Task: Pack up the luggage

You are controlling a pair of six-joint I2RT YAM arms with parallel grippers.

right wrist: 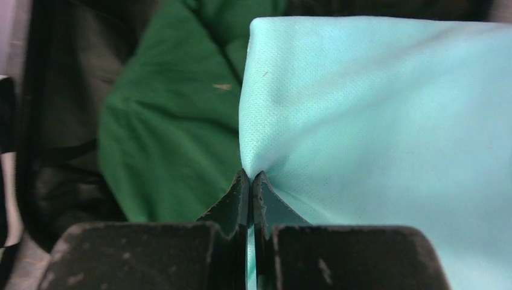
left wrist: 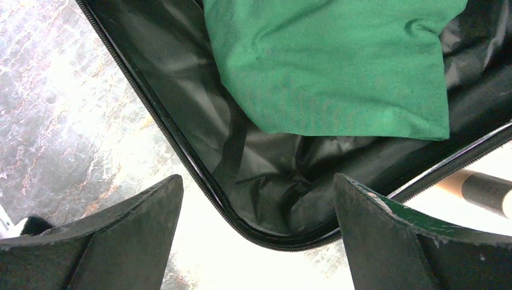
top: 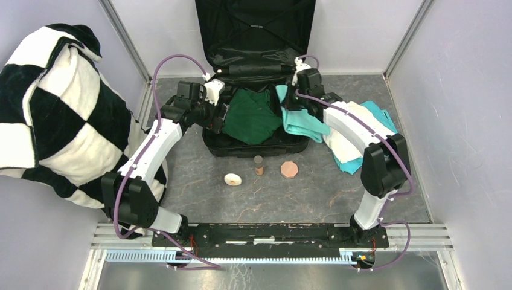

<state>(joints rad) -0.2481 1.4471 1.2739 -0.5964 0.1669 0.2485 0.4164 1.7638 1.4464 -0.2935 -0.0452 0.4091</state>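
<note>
Your right end effector [right wrist: 250, 176] is pinched tight on a fold of the teal cloth [right wrist: 374, 121], with the fabric caught between the closed fingertips. Your left end effector [left wrist: 256, 181] stands wide with nothing in it, hovering over the near left corner of the luggage [top: 259, 148].

Working down in size, you have the black-and-white checkered blanket [top: 54, 121] heaped at the left edge of the table [top: 272, 199], beside your left arm. The luggage lies open at the far middle of the table, its lid upright against the back wall and its base flat. A green garment [top: 250, 115] sits crumpled inside the base. The teal cloth you are gripping drapes over the right side of that base.

Just right of the luggage, partly under your right arm, is a pile of white and teal clothes [top: 341, 148]. In front of the luggage you will find three small things in a loose row: a pinkish octagonal disc [top: 290, 170], a white round piece [top: 232, 179] and a small brown cylinder [top: 258, 164].
</note>
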